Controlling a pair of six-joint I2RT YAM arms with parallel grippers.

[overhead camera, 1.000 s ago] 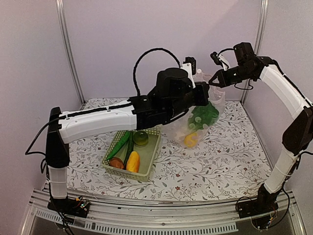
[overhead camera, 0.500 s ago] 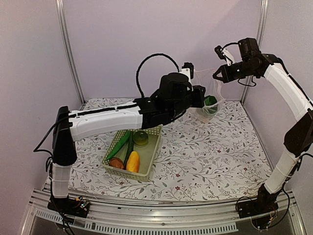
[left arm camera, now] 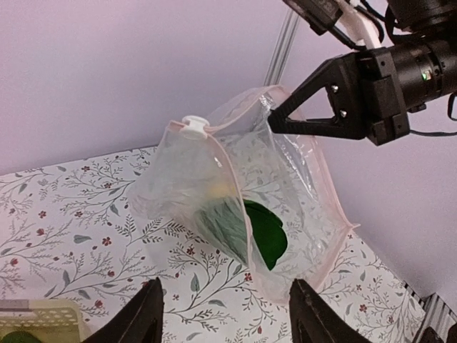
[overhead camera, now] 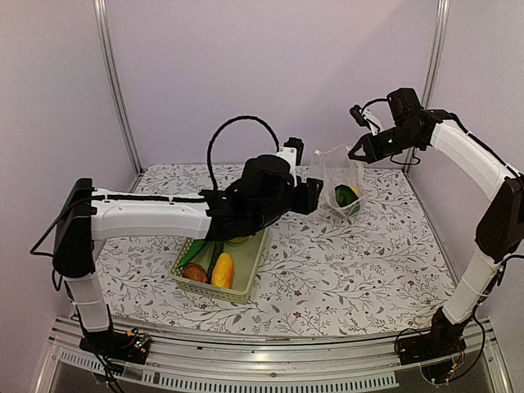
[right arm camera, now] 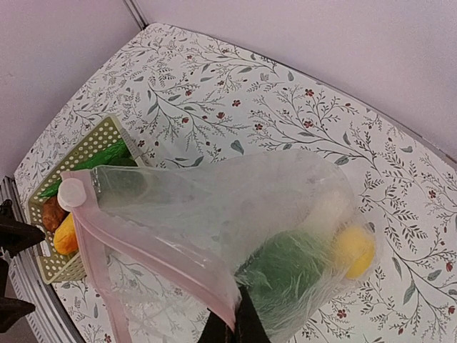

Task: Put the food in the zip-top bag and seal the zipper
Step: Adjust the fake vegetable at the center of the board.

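The right gripper (left arm camera: 275, 121) pinched the mouth edge of the zip-top bag (left arm camera: 235, 207), which hung in the air. The left gripper (left arm camera: 225, 314) was spread open near the bag and touched nothing. The right wrist view showed a yellow lemon (right arm camera: 353, 250) beside the bok choy (right arm camera: 285, 275) inside the bag, and the top view showed the basket (overhead camera: 246, 282) under the left arm.

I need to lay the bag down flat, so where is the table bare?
Widest bare patch: the table's front right, between the green basket and the right arm's base. Crowded: mid-left, where the left arm crosses the basket, and the back, where the zip-top bag hangs.
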